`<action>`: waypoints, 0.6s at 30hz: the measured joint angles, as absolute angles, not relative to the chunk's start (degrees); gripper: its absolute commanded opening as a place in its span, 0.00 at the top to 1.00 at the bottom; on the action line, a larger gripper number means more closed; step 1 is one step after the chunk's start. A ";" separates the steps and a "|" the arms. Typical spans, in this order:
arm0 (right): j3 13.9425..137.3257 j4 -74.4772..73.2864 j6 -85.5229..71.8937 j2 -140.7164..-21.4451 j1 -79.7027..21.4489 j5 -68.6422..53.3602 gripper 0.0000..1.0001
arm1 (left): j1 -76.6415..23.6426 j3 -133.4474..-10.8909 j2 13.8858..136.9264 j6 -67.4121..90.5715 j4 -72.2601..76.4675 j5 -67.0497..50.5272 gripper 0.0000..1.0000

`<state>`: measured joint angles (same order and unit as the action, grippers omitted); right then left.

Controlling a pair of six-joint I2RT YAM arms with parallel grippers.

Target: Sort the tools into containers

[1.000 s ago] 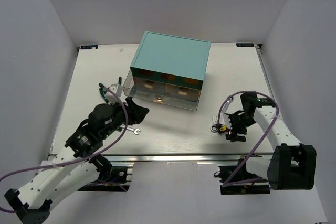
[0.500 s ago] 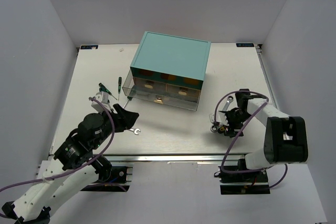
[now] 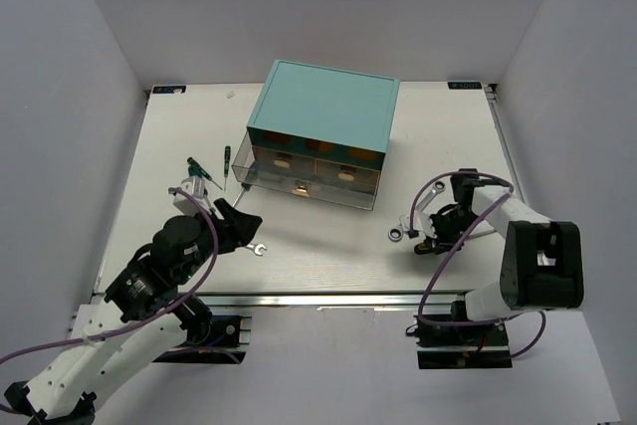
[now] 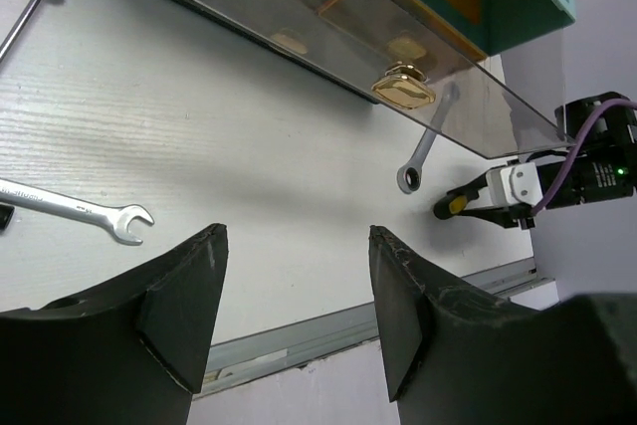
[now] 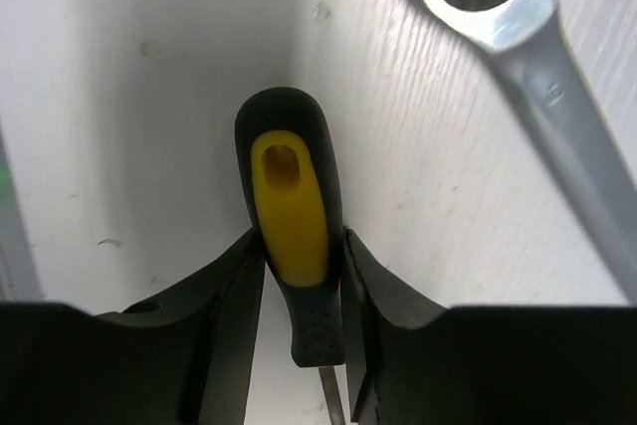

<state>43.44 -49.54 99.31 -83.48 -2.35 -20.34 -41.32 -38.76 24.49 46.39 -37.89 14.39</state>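
My right gripper [image 5: 299, 246] is shut on the yellow-and-black screwdriver handle [image 5: 289, 211], low on the table; in the top view it [image 3: 430, 239] is at the right front. A silver ring wrench [image 5: 528, 37] lies beside it [image 3: 406, 223]. My left gripper [image 4: 297, 231] is open and empty, above the table in front of the teal chest [image 3: 323, 116]. The other silver wrench [image 4: 75, 208] lies by its left finger [image 3: 254, 247]. Two green screwdrivers [image 3: 199, 168] [image 3: 225, 161] lie left of the chest. One clear drawer [image 3: 299, 186] with a gold pull [image 4: 403, 87] is pulled out.
The chest's two upper drawers [image 3: 314, 153] are shut. The table's front metal rail [image 3: 328, 298] runs just in front of both grippers. White walls close in on the left, right and back. My right gripper also shows in the left wrist view [image 4: 528, 186].
My left arm drew back from the open drawer toward the front left. My right gripper dropped onto the yellow-and-black screwdriver, and the ring wrench beside it shifted a little left.
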 measured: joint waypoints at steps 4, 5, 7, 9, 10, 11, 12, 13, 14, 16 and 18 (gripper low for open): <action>43.09 -52.64 99.66 -79.20 -0.19 -21.30 1.00 | -41.32 -38.37 24.49 46.83 -38.09 14.44 0.31; 43.18 -53.91 99.88 -76.99 0.36 -22.20 1.00 | -41.32 -38.24 24.49 46.94 -38.13 14.44 0.31; 44.21 -56.93 100.40 -73.23 0.99 -24.14 1.00 | -41.32 -38.09 24.56 47.05 -38.11 14.46 0.31; 46.46 -60.10 100.99 -69.84 1.17 -26.52 1.00 | -41.32 -38.02 24.62 47.07 -38.11 14.46 0.31; 48.16 -61.95 101.14 -68.51 1.17 -28.05 1.00 | -41.32 -38.02 24.67 47.07 -38.11 14.48 0.31; 49.93 -63.51 101.16 -67.40 1.17 -29.50 1.00 | -41.32 -38.02 24.71 47.07 -38.13 14.50 0.31; 52.47 -65.56 101.14 -66.43 1.17 -31.44 1.00 | -41.32 -38.02 24.73 47.09 -38.13 14.59 0.31; 55.83 -67.83 100.90 -65.93 1.15 -33.76 1.00 | -41.32 -38.02 24.73 47.07 -38.13 14.66 0.31; 59.16 -69.21 99.88 -65.63 0.97 -35.88 1.00 | -41.32 -38.02 24.75 47.09 -38.15 14.79 0.31; 67.66 -70.50 95.44 -65.67 -0.40 -40.77 1.00 | -41.32 -38.02 24.75 47.09 -38.26 15.20 0.30; 75.09 -67.40 84.75 -65.73 -4.32 -43.94 1.00 | -41.32 -38.02 24.75 47.13 -38.46 15.66 0.30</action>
